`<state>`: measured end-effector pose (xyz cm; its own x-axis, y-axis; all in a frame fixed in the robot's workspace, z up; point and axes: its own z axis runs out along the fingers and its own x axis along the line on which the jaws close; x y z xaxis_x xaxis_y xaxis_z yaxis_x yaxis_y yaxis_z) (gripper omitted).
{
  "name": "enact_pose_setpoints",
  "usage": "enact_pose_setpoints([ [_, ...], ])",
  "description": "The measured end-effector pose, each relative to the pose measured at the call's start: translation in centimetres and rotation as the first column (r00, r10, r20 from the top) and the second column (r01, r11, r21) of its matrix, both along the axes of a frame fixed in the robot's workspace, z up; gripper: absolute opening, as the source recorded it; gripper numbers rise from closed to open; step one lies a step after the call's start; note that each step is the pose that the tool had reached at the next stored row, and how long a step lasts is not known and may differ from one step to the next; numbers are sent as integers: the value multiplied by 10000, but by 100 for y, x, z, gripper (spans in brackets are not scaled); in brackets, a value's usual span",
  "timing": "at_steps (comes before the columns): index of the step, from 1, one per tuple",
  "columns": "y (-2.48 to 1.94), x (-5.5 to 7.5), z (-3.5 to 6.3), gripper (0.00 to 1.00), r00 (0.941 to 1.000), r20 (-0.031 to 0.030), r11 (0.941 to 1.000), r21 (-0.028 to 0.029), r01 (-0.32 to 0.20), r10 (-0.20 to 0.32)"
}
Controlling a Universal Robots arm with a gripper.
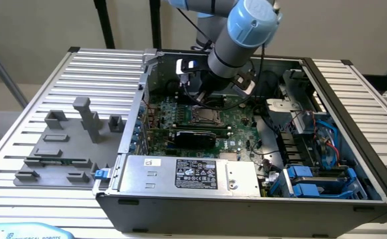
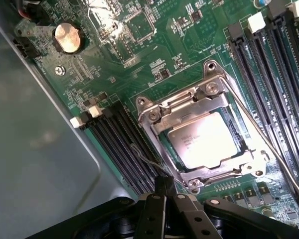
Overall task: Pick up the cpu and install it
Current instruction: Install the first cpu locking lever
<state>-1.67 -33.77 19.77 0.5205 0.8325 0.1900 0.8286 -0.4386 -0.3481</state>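
Your gripper [image 2: 165, 191] has its fingers closed together with nothing between them; in the wrist view the tips meet just beside the lower corner of the socket frame [image 2: 202, 124]. The cpu [image 2: 205, 139] is not in the gripper: it lies flat inside the socket, silver top facing up, with the metal frame around it on all sides. The thin retention lever [image 2: 269, 144] runs along one side of the frame, between the socket and a bank of black memory slots [image 2: 276, 74]. A second bank of memory slots [image 2: 122, 144] sits on the opposite side of the socket. A round coin battery [image 2: 68, 38] is seated on the green motherboard [image 2: 154, 50], well apart from the socket.

In the exterior view, your arm [image 1: 243, 37] reaches down into the open computer case [image 1: 246, 209], over the socket area [image 1: 203, 115]. On the slatted table [image 1: 100, 69] to the exterior view's left, grey fixture blocks [image 1: 87, 119] stand, and a narrow green memory stick [image 1: 57, 161] lies among them.
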Motion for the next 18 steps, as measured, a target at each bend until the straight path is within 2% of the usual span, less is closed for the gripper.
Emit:
enact_pose_setpoints([
  [3, 12, 36, -4, 11, 10000, -28, 10000, -30, -8, 8],
  [8, 27, 100, -5, 11, 9999, -119, 10000, -61, -18, 17],
  [13, 28, 158, -5, 11, 9996, -263, 9999, -129, -39, 36],
  [18, 27, 186, -8, 11, 9992, -390, 9998, -155, -80, 74],
])
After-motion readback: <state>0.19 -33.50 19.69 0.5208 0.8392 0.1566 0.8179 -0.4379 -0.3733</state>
